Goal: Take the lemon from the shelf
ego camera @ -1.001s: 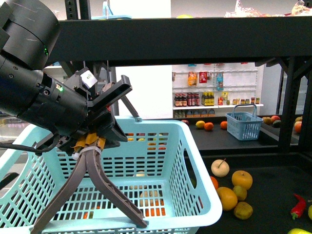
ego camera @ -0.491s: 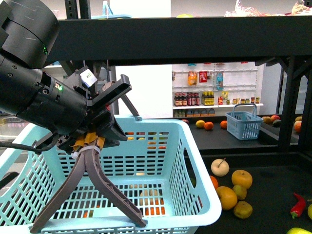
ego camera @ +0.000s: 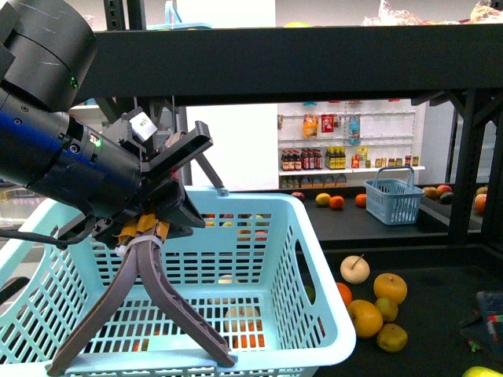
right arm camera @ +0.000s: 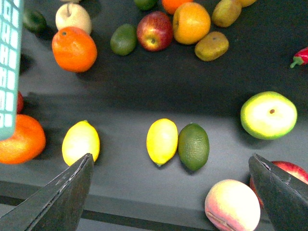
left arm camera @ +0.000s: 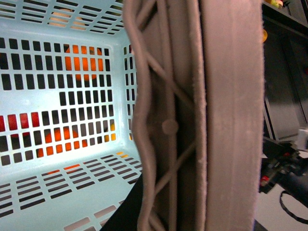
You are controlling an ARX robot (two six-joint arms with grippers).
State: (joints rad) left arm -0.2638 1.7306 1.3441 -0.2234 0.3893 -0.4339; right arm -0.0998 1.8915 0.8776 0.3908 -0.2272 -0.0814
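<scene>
The left gripper, on the big black arm filling the upper left of the front view, is clamped tight on the grey-brown handle of a pale blue basket, which takes up the lower left of that frame. The left wrist camera sees little beyond that handle pressed up close, with the basket's slotted wall behind it and orange fruit showing through the slots. The black shelf runs its dark deck across the top of the front view. A few round fruits lie on the lower deck at the lower right. From the right wrist camera, the right gripper hangs above the deck with its two dark fingers spread wide, holding nothing. The lemon lies flat on the deck between those fingers, touching a dark green lime at its side. A second yellow fruit sits well apart from it, just beside one finger. A green-yellow apple and a peach lie near the other finger.
</scene>
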